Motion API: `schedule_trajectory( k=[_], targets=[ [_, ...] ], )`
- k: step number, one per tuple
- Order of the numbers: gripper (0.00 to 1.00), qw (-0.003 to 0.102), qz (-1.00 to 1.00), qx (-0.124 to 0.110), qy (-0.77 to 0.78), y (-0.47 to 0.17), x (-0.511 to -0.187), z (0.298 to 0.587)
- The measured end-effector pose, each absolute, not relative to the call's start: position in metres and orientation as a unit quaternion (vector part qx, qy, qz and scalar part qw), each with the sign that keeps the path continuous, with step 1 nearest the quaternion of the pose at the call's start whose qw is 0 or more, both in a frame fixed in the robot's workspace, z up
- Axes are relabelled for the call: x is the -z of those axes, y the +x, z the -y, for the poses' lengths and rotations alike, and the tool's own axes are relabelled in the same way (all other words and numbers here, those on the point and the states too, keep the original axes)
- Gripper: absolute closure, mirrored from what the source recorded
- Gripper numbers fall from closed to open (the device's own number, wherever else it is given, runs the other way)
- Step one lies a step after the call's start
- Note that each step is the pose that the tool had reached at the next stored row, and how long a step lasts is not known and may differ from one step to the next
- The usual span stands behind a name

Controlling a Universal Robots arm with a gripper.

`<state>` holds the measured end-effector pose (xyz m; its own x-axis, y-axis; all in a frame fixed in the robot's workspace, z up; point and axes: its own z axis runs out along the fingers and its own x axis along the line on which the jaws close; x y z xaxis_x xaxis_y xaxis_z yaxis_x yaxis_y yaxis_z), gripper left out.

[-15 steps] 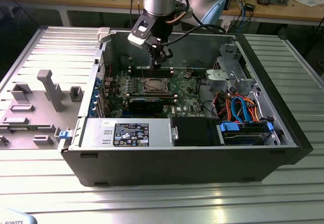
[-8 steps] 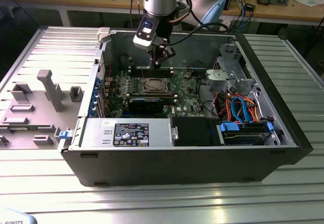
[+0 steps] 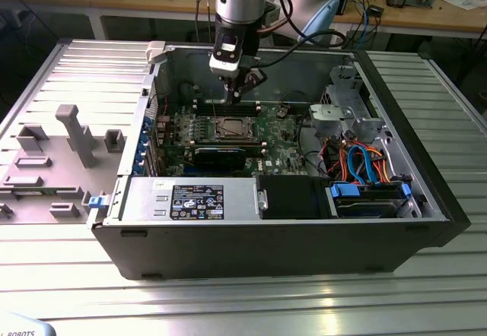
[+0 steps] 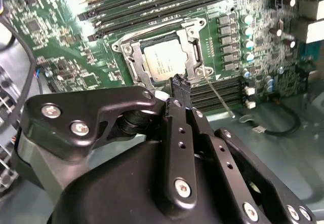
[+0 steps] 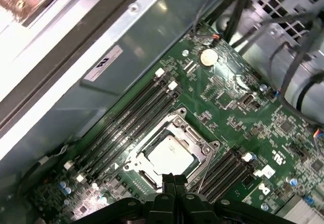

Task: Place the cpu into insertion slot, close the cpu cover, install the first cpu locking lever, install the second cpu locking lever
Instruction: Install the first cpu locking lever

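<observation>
- In the second wrist view the gripper [image 4: 179, 84] hides part of the board [image 4: 61, 46].
- Its tips cover one edge of the cover [image 4: 191, 51].
- The arm [image 3: 240, 1] is cut by the exterior view's upper edge.

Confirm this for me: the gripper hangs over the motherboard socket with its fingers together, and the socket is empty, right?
Not quite. In both wrist views the insertion slot holds the cpu, framed by the cpu cover. The gripper does hang over it, fingers together.
</observation>
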<state>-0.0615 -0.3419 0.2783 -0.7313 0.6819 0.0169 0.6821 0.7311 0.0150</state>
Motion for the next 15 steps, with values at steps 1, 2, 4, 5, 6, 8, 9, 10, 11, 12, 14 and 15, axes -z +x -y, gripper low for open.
schedule_trajectory(
  k=[1, 2, 4, 5, 6, 8, 9, 10, 11, 12, 14, 15],
  targets=[
    [0.89, 0.005, 0.934, 0.01, -0.358, -0.0615, -0.2783, 0.3419],
    [0.89, 0.005, 0.938, 0.01, -0.347, -0.0615, -0.2783, 0.3419],
    [0.89, 0.006, 0.946, 0.01, -0.325, -0.0615, -0.2783, 0.3419],
    [0.89, 0.006, 0.947, 0.01, -0.32, -0.0615, -0.2783, 0.3419],
    [0.89, 0.006, 0.947, 0.01, -0.32, -0.0615, -0.2783, 0.3419],
    [0.89, 0.006, 0.948, 0.01, -0.317, -0.0615, -0.2783, 0.3419],
    [0.89, 0.006, 0.949, 0.01, -0.316, -0.0615, -0.2783, 0.3419],
    [0.89, 0.006, 0.949, 0.01, -0.315, -0.0615, -0.2783, 0.3419],
    [0.89, 0.006, 0.949, 0.01, -0.315, -0.0615, -0.2783, 0.3419],
    [0.89, 0.006, 0.949, 0.01, -0.314, -0.0615, -0.2783, 0.3419],
    [0.89, 0.006, 0.95, 0.01, -0.312, -0.0615, -0.2783, 0.3419],
    [0.89, 0.006, 0.95, 0.01, -0.311, -0.0615, -0.2783, 0.3419]
  ],
)
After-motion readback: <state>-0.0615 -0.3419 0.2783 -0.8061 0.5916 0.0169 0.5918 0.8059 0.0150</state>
